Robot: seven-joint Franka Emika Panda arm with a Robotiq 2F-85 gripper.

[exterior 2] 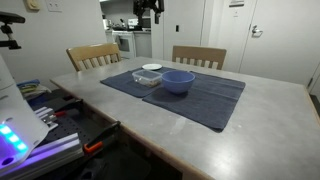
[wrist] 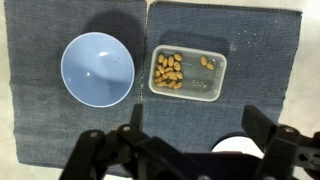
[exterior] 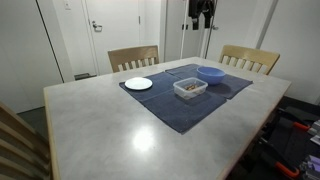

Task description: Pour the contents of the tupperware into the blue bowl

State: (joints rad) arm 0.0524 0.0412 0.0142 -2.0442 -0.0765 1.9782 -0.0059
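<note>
Hovering spread and empty, gripper point(wrist: 192, 120) faces tupperware point(wrist: 187, 73) directly ahead, long axis seemingly spanning the jaws; blue bowl point(wrist: 97, 69) alongside.

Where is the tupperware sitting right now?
In the wrist view, the tupperware sits on the dark cloth mat, just right of the blue bowl, not touching it.

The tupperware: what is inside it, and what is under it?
Inside the tupperware lie small brownish nut-like pieces, mostly at one end. Under it is a dark blue cloth mat; the table below the mat is covered there.
</note>
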